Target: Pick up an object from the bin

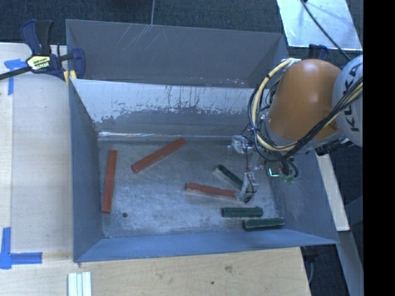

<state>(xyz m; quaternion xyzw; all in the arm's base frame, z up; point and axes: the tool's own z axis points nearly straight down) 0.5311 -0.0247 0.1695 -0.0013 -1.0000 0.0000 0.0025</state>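
Bin (83, 165), floor, read left to right.

- Left red stick (109, 180) is lying lengthwise along the left wall. Slanted red stick (157, 155) is lying near the back. Both are sitting well apart from the claw and are not adding to the risk.
- Middle red stick (210, 190) is lying near the centre, with its right end reaching to the claw's tip.
- Tilted dark stick (229, 176) is lying just behind that end, very near it.
- Front dark stick (242, 212) and corner dark stick (263, 224) are lying near the front right.

Risk (judgement): the claw is working at the very end of the middle red stick. A grip that far off centre is likely to let the stick swing or slip out on lifting. The tilted dark stick is crowding the spot and may get nudged or pinched along with it.

Claw (249, 189) is hanging low over the floor at the red stick's right end. I cannot tell how far open it is, nor whether it is touching or holding anything.
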